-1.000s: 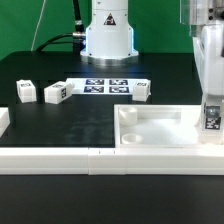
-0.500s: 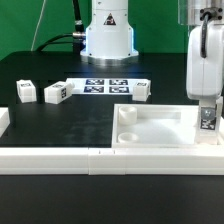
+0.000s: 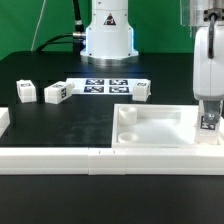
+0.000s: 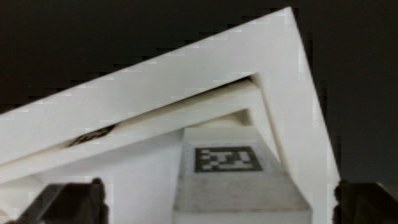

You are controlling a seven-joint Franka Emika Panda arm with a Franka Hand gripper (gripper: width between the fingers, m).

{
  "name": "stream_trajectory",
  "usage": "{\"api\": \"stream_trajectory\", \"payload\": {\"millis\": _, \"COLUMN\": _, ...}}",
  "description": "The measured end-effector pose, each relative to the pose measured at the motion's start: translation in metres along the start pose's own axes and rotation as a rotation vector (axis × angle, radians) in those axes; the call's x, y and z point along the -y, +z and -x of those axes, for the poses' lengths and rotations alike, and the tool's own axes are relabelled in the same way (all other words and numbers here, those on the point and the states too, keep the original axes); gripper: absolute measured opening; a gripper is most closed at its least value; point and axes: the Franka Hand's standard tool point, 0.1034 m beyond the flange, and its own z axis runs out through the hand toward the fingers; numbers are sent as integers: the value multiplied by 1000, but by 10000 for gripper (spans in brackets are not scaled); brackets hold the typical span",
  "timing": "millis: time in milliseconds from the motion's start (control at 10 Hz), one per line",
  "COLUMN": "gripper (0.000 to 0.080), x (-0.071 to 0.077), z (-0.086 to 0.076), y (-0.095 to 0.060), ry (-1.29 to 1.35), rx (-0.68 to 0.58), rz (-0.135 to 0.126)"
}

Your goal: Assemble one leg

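Observation:
A white leg (image 3: 209, 122) with a black-and-white tag stands upright at the corner of the large white tray-like piece (image 3: 150, 140) on the exterior view's right. My gripper (image 3: 208, 112) hangs straight above it, with its fingers down either side of the leg. In the wrist view the leg (image 4: 228, 165) sits in the tray's corner between my two dark fingertips (image 4: 71, 202), with a gap on each side. The gripper (image 4: 217, 203) is open and grips nothing.
Three more tagged legs (image 3: 25, 92), (image 3: 56, 92), (image 3: 141, 90) lie on the black table. The marker board (image 3: 105, 85) lies before the robot base (image 3: 108, 35). Long white rails (image 3: 60, 156) run along the front.
The gripper has shifted slightly sideways over the tray's corner and back. The leg's tag now shows a little lower, below the fingers. The tray has shifted slightly left; the other parts have not moved.

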Motion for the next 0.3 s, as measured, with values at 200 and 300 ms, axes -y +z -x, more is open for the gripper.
{"api": "stream_trajectory", "payload": {"millis": 200, "gripper": 648, "x": 0, "z": 0, "y": 0, "ry": 0, "rx": 0, "rz": 0}}
{"api": "stream_trajectory", "payload": {"millis": 300, "gripper": 649, "x": 0, "z": 0, "y": 0, "ry": 0, "rx": 0, "rz": 0}}
